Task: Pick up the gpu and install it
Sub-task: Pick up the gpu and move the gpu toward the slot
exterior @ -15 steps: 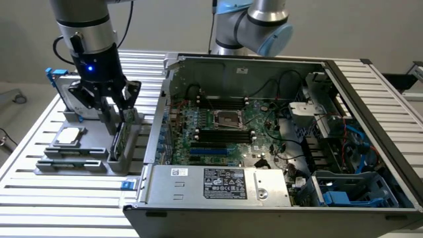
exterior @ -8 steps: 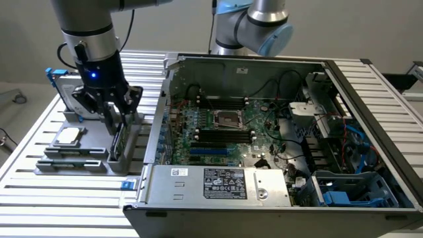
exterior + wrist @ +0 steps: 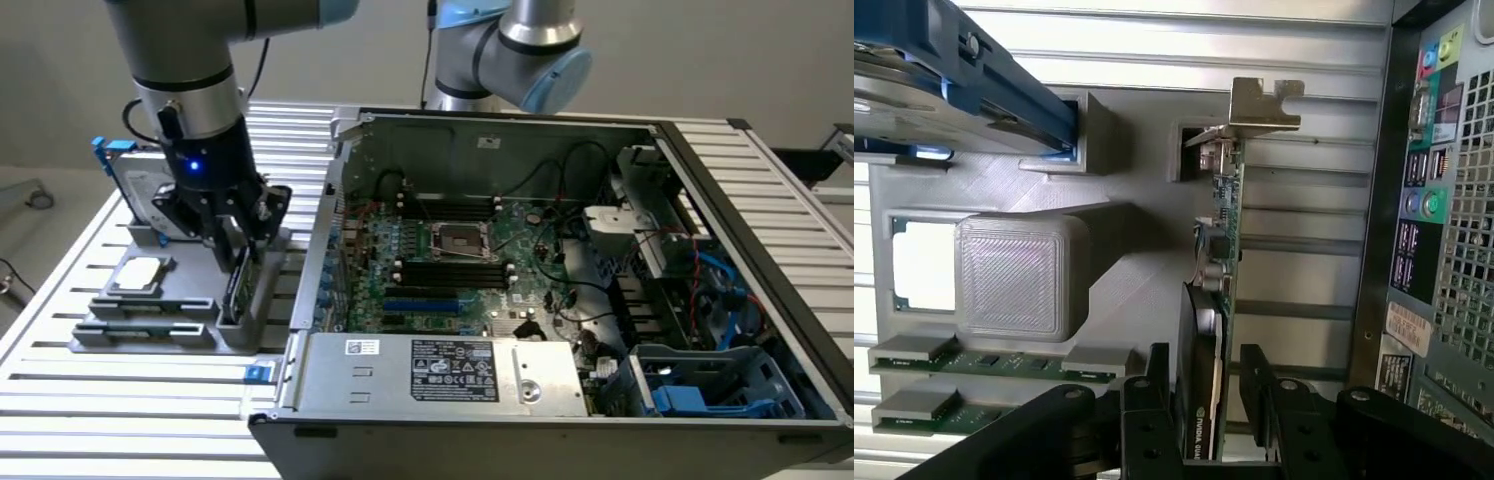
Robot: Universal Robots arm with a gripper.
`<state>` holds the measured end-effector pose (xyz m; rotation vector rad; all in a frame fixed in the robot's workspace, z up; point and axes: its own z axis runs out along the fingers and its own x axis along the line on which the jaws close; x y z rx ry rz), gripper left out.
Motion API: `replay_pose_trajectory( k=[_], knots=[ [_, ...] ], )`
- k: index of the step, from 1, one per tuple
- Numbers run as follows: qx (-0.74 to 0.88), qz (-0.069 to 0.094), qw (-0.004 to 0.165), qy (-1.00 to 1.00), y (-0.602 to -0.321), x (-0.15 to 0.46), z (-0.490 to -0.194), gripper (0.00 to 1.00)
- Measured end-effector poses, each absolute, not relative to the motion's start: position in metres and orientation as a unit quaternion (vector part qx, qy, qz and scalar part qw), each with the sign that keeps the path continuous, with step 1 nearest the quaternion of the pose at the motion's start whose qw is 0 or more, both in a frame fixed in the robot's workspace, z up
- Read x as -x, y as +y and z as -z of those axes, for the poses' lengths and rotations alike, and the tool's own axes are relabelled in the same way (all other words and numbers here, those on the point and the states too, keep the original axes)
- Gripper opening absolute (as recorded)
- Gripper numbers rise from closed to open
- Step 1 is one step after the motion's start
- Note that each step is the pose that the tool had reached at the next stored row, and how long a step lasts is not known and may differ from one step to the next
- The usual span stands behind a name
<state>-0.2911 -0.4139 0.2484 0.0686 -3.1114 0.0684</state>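
Grey holder (image 3: 1124, 260) on the desk (image 3: 134, 400) has the gpu (image 3: 1224, 230) upright, fingers (image 3: 1256, 385) wide astride it, no grip yet, install undone.

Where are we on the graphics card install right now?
Done: the hand is lined up at the graphics card, with a finger on each side. In hand: the grasp. The fingers are open with a gap showing, so nothing is held. Left: the card stands on edge in the grey holder beside the computer case, so it is neither lifted nor installed yet.
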Motion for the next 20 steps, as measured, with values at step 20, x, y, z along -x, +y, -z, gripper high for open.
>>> replay_pose_trajectory(
  k=[20],
  knots=[
    [-0.015,-0.018,0.014,-1.000,-0.4140,0.2910,-0.2465,0.26]
  ],
)
